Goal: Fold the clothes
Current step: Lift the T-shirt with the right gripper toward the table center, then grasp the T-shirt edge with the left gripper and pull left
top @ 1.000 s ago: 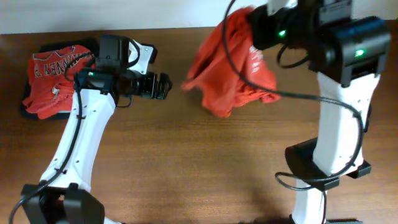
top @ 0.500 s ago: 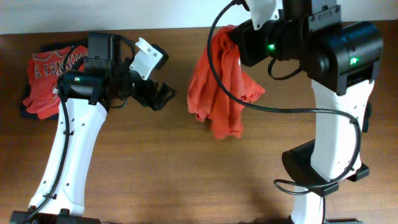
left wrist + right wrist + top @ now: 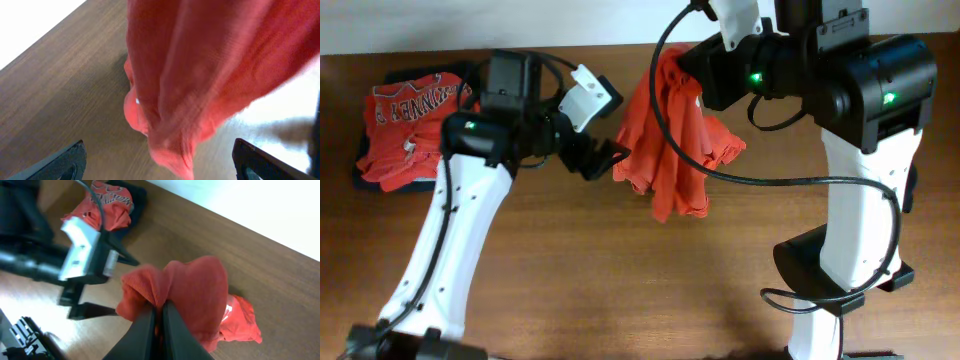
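Since the earlier frame, the left gripper (image 3: 603,160) is being brought right, up to the left edge of the hanging soft orange-red cotton T-shirt (image 3: 670,150), its fingers spread wide and nothing clamped. The shirt is being held bunched at its top by the clenched right gripper (image 3: 157,311), dangling over the brown wooden desk (image 3: 620,280). A crumpled pile of orange-red and navy garments (image 3: 405,130) is being left at the desk's far-left corner.

The hanging shirt (image 3: 670,150) was orange-red, with a little white print. The second shirt (image 3: 408,115) was the same orange-red with white lettering; the garment (image 3: 139,197) beneath it was dark, navy or black. The table (image 3: 620,290) was brown wood, finely grained. The left arm (image 3: 445,250) and right arm (image 3: 855,190) were white and black.
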